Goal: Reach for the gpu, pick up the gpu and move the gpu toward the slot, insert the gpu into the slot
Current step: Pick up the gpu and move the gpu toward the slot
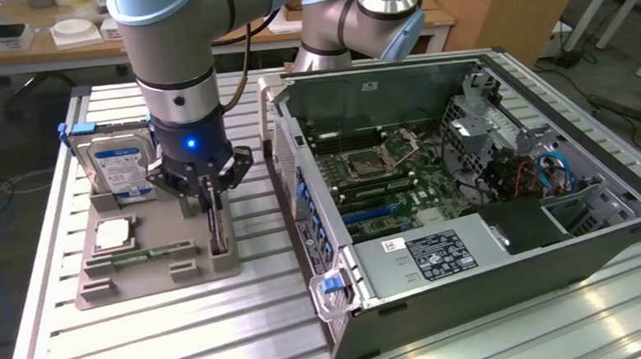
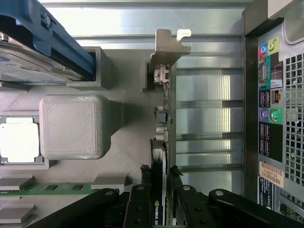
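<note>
The gpu point(image 1: 218, 231) is a thin dark card standing on edge in the grey fixture point(image 1: 139, 281), on the exterior view's left of the open computer case point(image 1: 488, 245). In the wrist view the gpu point(image 2: 164, 124) runs away from the camera to its silvery end bracket point(image 2: 167, 46). My gripper point(image 1: 211, 208) reaches straight down over the card. Its black fingers point(image 2: 144, 176) press against both faces of the card's near end, so the gripper point(image 2: 160, 172) is shut on it. The card still sits in the fixture. The slot point(image 1: 368, 213) lies among the connectors on the motherboard inside the case.
A blue-labelled hard drive point(image 1: 120, 161) stands at the fixture's back, with a processor chip point(image 1: 115, 233) and a green memory stick point(image 1: 149, 254) in front. The case's rear port panel point(image 2: 273, 109) lies close beside the card. A second arm point(image 1: 362, 21) stands behind the case.
</note>
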You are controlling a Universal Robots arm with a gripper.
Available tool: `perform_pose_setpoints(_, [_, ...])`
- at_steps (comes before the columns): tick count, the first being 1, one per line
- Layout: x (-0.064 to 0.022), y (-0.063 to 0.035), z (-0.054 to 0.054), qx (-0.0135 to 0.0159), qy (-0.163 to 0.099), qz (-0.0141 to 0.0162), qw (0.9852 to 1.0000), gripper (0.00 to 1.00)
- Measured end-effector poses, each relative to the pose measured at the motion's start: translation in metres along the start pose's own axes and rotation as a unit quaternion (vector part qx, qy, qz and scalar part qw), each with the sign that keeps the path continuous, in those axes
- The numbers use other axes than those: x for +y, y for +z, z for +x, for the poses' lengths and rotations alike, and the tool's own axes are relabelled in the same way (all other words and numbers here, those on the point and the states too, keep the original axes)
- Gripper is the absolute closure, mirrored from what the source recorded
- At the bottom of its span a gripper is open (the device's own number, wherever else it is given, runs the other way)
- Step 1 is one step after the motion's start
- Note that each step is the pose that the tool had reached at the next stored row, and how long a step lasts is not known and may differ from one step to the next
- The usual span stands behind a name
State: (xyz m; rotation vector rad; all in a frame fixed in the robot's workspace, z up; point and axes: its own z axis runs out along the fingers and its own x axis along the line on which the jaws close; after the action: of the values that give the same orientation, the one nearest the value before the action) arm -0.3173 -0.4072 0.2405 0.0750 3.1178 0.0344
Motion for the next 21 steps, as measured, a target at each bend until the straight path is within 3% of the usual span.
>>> perform_pose_setpoints(12, [0.0000,-0.0004,0.0000,-0.0001,0.000,-0.0001,1.0000,0.75])
perform_pose_setpoints(21, [0.0002,-0.0089,-0.0002,-0.0001,0.000,0.0000,1.0000,0.75])
